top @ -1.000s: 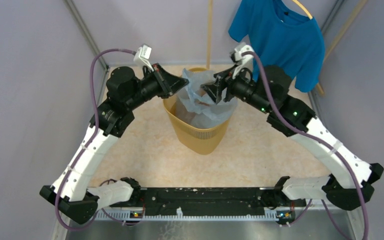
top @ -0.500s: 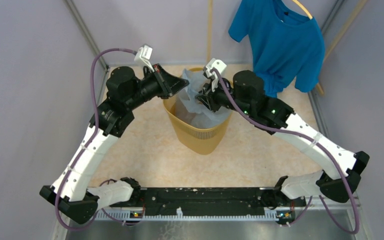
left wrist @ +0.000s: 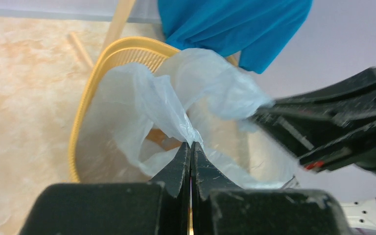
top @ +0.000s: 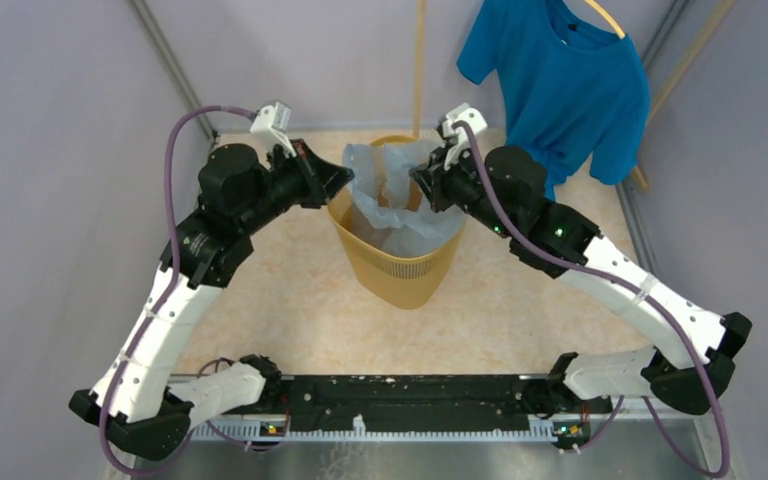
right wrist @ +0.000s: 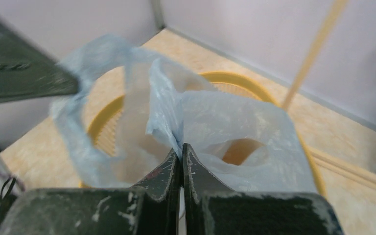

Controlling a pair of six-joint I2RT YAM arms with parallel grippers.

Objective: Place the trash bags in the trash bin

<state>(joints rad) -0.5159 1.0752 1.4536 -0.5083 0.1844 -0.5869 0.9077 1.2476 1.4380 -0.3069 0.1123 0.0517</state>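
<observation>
From above, your trash bin [top: 395,270] holds the trash bag [top: 390,205], which bunches up out of its mouth. Your left gripper [top: 338,180] is at the bin's left rim and your right gripper [top: 422,178] at its right rim. A blue T-shirt [top: 560,70] hangs behind the bin to the right, and a wooden pole [top: 419,60] stands straight behind it.

Left wrist: jaws pinched tight on a fold of film above the bin. The right gripper beyond is a blur.

Right wrist: jaws clamped on the opposite fold. The bin's base is hidden.

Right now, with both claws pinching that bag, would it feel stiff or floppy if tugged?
Probably floppy: the bag bunches into folds where the left gripper and right gripper pinch it. Likely very light: the film is thin and see-through. It may tear if tugged hard.
</observation>
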